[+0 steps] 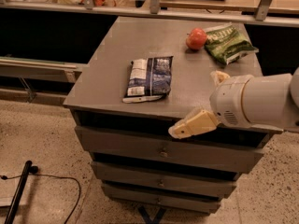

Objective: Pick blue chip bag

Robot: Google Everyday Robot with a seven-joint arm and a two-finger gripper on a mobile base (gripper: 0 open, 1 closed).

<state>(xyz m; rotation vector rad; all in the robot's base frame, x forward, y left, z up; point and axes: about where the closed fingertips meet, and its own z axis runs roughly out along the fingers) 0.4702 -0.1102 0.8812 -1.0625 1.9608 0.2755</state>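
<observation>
Blue chip bag [148,77] lies flat on the grey surface [117,41], toward the front-left edge, label end nearest the front. Not yet picked up; nothing touches it.

Gripper [196,101] hangs over the front-right edge, to the right of the bag and apart from it, jaws spread and empty (one cream finger points down-left toward the drawers).

Left to do, by my reading: the whole reach, the closing on the bag, and the lift.

Green chip bag [229,43] and a red fruit [196,38] sit at the back right, well clear.
</observation>
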